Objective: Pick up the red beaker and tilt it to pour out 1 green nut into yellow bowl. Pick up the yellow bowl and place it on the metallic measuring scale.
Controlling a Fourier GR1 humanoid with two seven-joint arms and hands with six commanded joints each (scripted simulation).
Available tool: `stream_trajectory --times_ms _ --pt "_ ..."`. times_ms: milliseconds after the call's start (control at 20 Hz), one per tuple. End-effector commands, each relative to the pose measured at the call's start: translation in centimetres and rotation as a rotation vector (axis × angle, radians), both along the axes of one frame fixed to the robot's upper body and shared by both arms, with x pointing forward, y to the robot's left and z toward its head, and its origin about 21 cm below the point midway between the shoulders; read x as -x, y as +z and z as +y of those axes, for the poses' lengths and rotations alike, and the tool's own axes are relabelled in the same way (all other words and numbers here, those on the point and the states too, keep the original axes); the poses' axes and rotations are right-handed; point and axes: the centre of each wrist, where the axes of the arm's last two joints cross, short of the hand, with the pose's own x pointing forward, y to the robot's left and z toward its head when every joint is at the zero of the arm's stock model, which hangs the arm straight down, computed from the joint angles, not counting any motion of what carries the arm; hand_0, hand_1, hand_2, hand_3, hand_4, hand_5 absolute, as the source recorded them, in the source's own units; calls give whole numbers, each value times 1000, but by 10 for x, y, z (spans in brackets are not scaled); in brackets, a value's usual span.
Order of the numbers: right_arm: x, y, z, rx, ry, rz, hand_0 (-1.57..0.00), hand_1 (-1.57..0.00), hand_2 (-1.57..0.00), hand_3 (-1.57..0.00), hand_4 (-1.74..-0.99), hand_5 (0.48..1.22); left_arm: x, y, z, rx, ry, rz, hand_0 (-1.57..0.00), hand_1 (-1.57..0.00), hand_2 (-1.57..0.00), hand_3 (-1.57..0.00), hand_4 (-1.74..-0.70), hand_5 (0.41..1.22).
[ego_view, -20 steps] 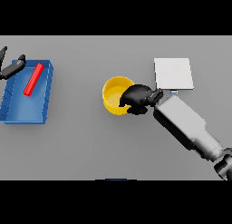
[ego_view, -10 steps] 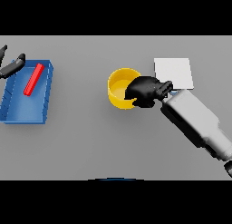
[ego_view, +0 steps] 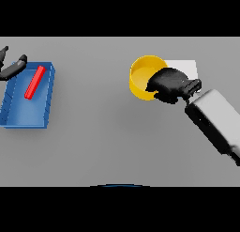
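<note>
The yellow bowl [ego_view: 142, 74] hangs above the table, right of the middle, and looks larger than before. My right hand [ego_view: 169, 84] is shut on its right rim. Behind the bowl and hand, a corner of the pale measuring scale [ego_view: 186, 66] shows; the bowl and hand hide most of it. The red beaker [ego_view: 35, 81] lies on its side in the blue tray [ego_view: 26, 116] at the far left. My left hand [ego_view: 13, 69] shows at the left edge, just past the tray's far corner, with its fingers relaxed and holding nothing. No green nut is visible.
The blue tray stands at the left of the grey table. My right forearm [ego_view: 218, 123] slants in from the lower right.
My right hand has lifted the yellow bowl and carried it up and to the right, over the edge of the scale. The left hand and beaker have not moved.
</note>
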Motion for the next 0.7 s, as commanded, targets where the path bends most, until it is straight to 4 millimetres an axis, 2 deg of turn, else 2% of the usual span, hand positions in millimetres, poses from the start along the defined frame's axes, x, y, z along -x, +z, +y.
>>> stream_trajectory --times_ms 0,300,650 --pt "-5 1 -3 -6 -13 -19 -1550 -1570 -1504 -1174 -1741 1220 0 0 1 2 7 8 1 1 1 1 -826 723" --pt "-34 5 -41 -21 -128 -101 -1565 -1571 -1548 -1154 -1741 1221 4 2 -1 10 5 17 1 1 1 1 -849 746" --pt "-55 -14 -73 -31 -267 -90 -1570 -1571 -1517 -1170 -1741 1221 10 9 -2 12 38 41 1 1 1 1 -862 773"
